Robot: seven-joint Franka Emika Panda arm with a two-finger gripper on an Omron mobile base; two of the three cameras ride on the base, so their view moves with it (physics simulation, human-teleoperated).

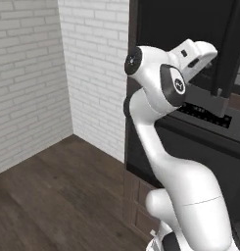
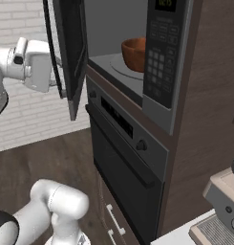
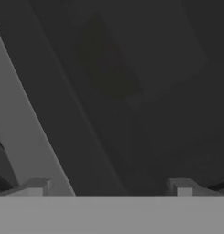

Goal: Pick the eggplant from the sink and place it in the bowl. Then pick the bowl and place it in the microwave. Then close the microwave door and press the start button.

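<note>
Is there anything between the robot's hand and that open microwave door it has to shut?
Nothing visible. The open gripper faces the outer side of the microwave door at close range, with only the dark panel ahead in the hand view. The door's swing toward the microwave also looks free; the bowl sits well inside.

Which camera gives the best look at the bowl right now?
The right base view: the bowl sits on the turntable inside the open microwave, though the keypad panel hides part of it. The left base and hand views give nothing recognizable of it.
</note>
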